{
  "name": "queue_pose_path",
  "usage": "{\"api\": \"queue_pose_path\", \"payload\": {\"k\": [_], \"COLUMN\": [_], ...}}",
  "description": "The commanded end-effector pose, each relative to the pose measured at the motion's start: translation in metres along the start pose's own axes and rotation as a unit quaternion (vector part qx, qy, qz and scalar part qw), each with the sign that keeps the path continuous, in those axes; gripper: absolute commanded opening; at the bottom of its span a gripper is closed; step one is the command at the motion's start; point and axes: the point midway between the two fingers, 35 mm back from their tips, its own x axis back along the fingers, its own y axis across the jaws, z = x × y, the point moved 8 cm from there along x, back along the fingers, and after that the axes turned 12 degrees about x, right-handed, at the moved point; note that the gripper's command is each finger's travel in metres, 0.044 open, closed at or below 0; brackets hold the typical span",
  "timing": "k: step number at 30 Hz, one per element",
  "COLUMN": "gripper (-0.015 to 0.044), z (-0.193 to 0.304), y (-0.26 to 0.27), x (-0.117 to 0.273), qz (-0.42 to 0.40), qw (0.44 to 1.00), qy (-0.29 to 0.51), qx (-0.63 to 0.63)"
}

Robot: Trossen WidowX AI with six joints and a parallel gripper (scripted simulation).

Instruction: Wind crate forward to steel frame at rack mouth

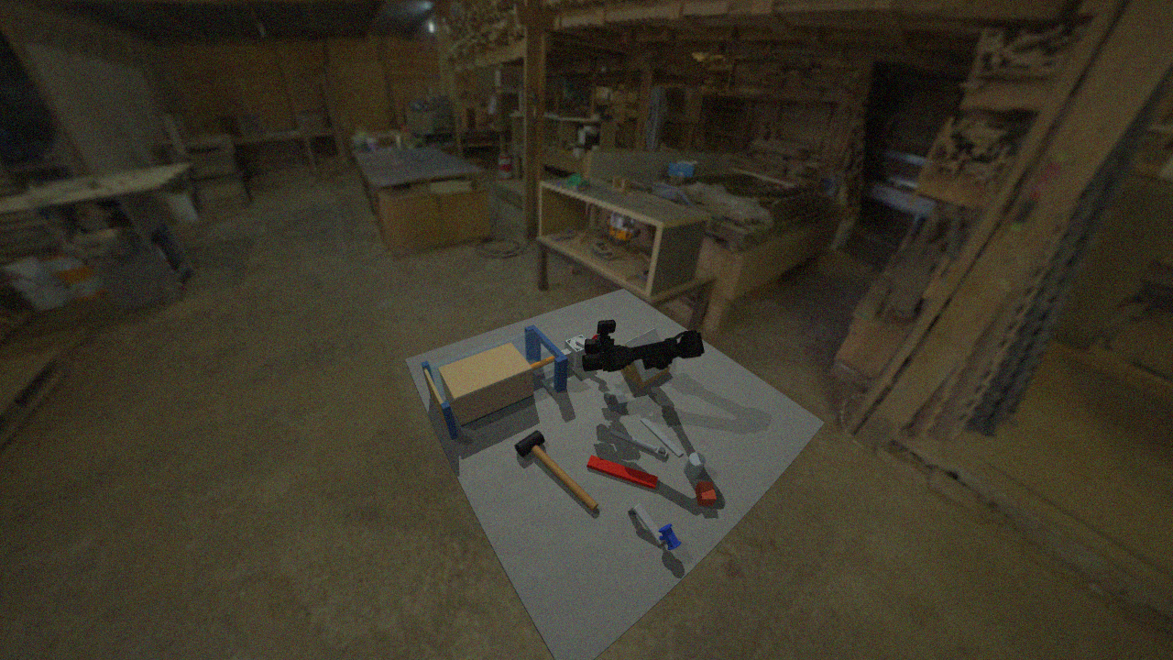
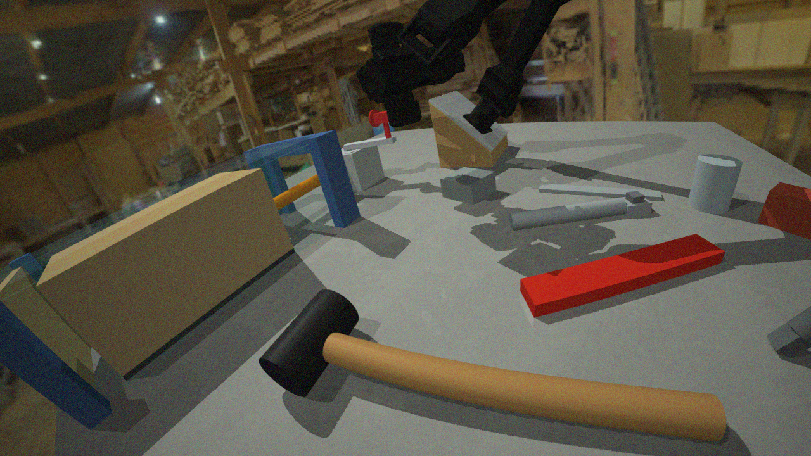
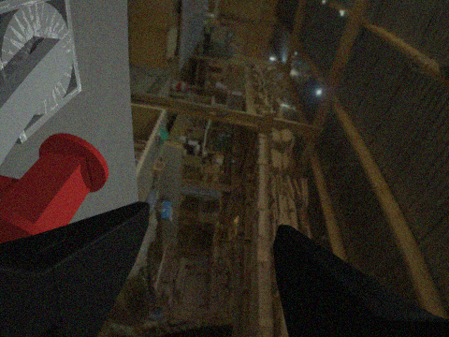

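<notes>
The tan crate sits flat beside the blue steel frame, with a gap bridged by an orange strap. The grey winch stands beyond the frame. A handle with a pale arm and red grip lies across its top; its key is hidden. My gripper is open and empty, beside and above the winch. The red grip is outside the fingers, left of the left finger in the wrist view.
A mallet, red bar, grey tool, pale strip, cylinder and red block lie on the bench. A wooden wedge and grey block stand near the winch. A blue-gripped tool lies in front.
</notes>
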Motion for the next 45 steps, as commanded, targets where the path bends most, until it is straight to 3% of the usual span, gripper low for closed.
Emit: {"api": "queue_pose_path", "payload": {"k": [1,19,20,21,25,30,35,38,45], "gripper": [0.024,0.024,0.0266,0.024,0.0135,0.0004,0.0,0.0,0.0], "z": [0.0,0.0,0.0,0.0,-0.001,0.003,0.013,0.018,0.021], "y": [0.0,0.0,0.0,-0.001,-0.009,-0.032,-0.067,-0.081,-0.071], "x": [0.0,0.0,0.0,-0.001,-0.017,-0.046,-0.072,-0.08,-0.083], "qz": [0.0,0.0,0.0,-0.009,-0.135,-0.414,-0.641,-0.69,-0.69], "qw": [1.0,1.0,1.0,1.0,0.99,0.908,0.76,0.709,0.71], "qy": [0.0,0.0,0.0,0.002,0.026,0.01,-0.101,-0.148,-0.141], "qx": [-0.001,-0.001,0.0,0.003,0.039,0.072,0.025,-0.005,-0.008]}}
